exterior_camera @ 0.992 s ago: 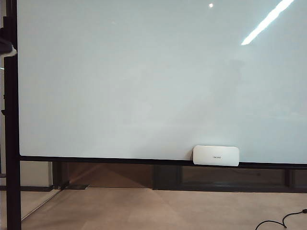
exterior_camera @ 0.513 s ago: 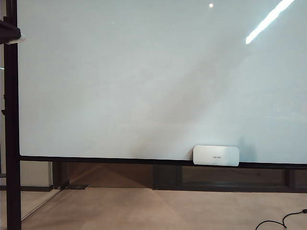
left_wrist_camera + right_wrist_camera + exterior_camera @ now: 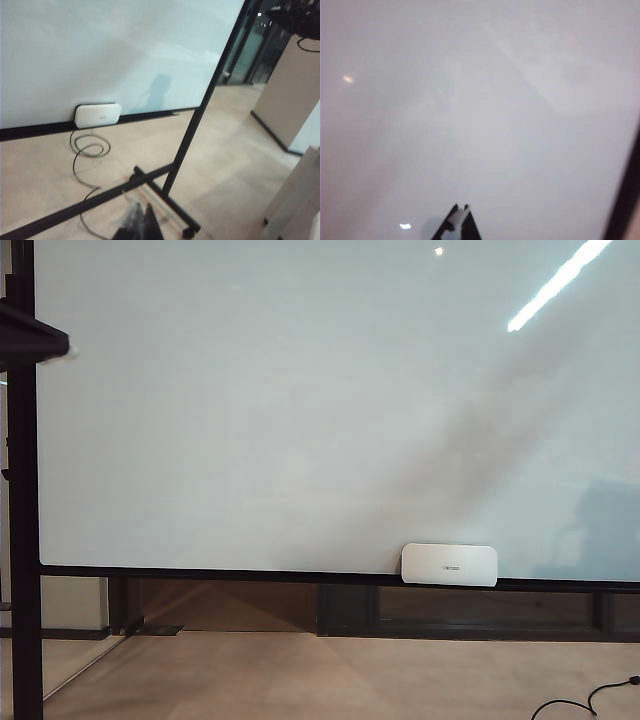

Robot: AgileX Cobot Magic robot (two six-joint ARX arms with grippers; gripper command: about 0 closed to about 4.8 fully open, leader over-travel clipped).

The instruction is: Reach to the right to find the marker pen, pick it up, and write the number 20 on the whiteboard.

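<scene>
The whiteboard (image 3: 300, 410) fills the exterior view, its glossy white face bare of any marks, so the number 20 does not show. The marker pen is out of view. My left gripper (image 3: 58, 347) pokes in at the upper left edge, dark with a pale tip. In the left wrist view it (image 3: 143, 212) looks shut and empty, blurred, above the floor in front of the whiteboard (image 3: 100, 45). My right gripper (image 3: 461, 210) is shut, a pale strip between its tips, pointing at the whiteboard (image 3: 470, 100) from close up. It is outside the exterior view.
A white eraser (image 3: 449, 565) (image 3: 97, 115) sits on the board's bottom ledge. A black cable (image 3: 87, 150) curls on the floor below it, near the black stand foot (image 3: 165, 195). A beige pillar (image 3: 285, 90) stands past the board's right post. Another cable (image 3: 580, 702) lies on the floor.
The left arm's dark end has pushed further right into the exterior view. A soft shadow has grown and slid right across the board's lower right.
</scene>
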